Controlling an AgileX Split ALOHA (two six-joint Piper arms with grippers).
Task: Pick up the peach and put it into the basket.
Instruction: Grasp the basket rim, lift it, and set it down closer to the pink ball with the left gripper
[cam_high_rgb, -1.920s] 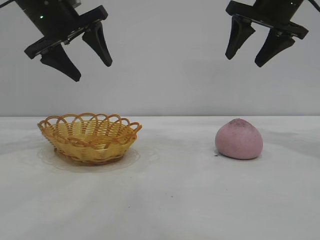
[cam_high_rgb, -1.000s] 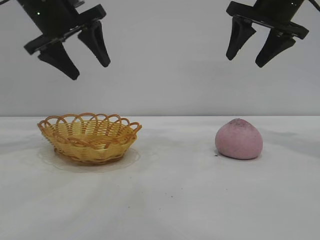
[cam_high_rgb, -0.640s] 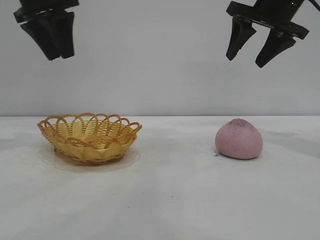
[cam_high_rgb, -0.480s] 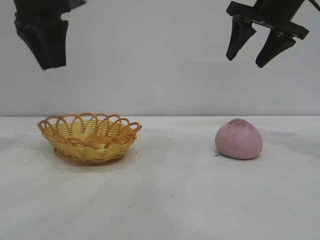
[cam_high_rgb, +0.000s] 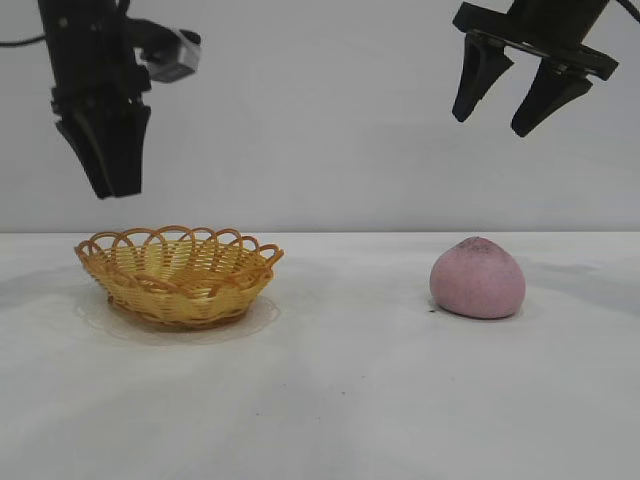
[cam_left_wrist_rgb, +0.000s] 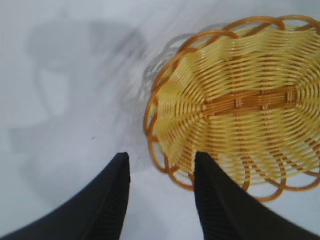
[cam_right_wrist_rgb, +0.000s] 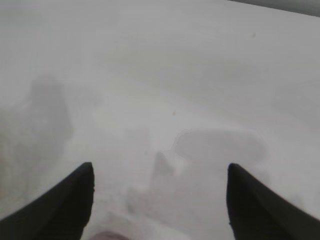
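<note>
The pink peach (cam_high_rgb: 478, 280) lies on the white table at the right. The yellow-orange wicker basket (cam_high_rgb: 178, 283) stands empty at the left. My left gripper (cam_high_rgb: 110, 188) hangs above the basket's left rim, fingers pointing down. In the left wrist view it (cam_left_wrist_rgb: 161, 162) is open and empty, with the basket's (cam_left_wrist_rgb: 225, 75) edge beneath one finger. My right gripper (cam_high_rgb: 493, 122) is open and empty, high above the peach. In the right wrist view it (cam_right_wrist_rgb: 159, 170) faces bare table, with only a pink sliver of the peach (cam_right_wrist_rgb: 107, 236) at the frame edge.
The white table (cam_high_rgb: 340, 400) runs flat to a plain grey back wall. Nothing else stands on it between the basket and the peach.
My left gripper has turned its fingers to point straight down and has come lower over the basket's left side. The right gripper, peach and basket have not moved.
</note>
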